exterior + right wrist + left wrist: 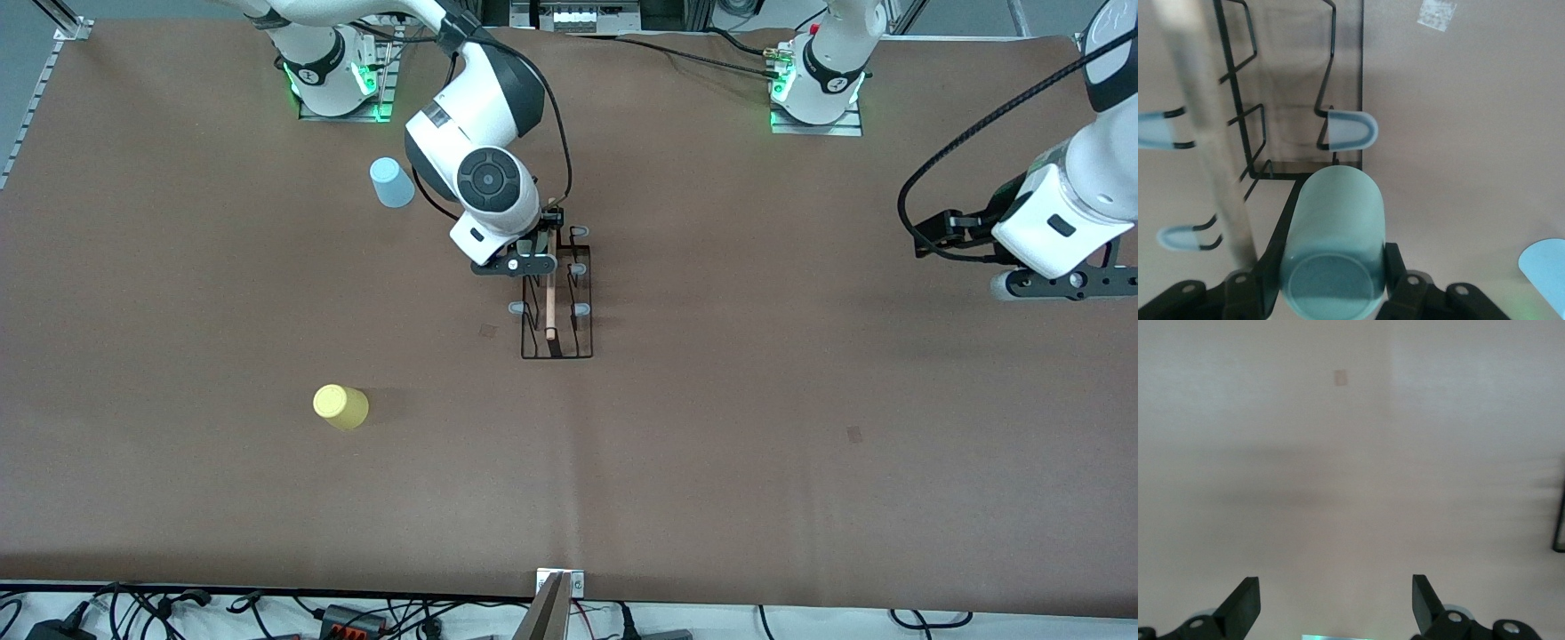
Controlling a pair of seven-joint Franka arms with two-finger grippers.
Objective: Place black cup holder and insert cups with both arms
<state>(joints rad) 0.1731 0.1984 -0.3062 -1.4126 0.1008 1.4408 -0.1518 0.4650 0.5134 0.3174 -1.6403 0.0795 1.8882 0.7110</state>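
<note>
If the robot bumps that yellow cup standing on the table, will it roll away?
Probably not. The yellow cup looks to be standing upside down on the brown table, so a nudge would more likely slide it than set it rolling. It seems slightly tapered, so if tipped over it would likely curve round rather than go straight. It looks like thin plastic, so probably light and easy to push.

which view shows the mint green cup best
The right wrist view: the mint green cup fills the foreground, clamped in the right gripper, beside the black cup holder. In the front view the right arm hides the cup almost entirely. The left wrist view shows only bare table below the open left gripper.
</note>
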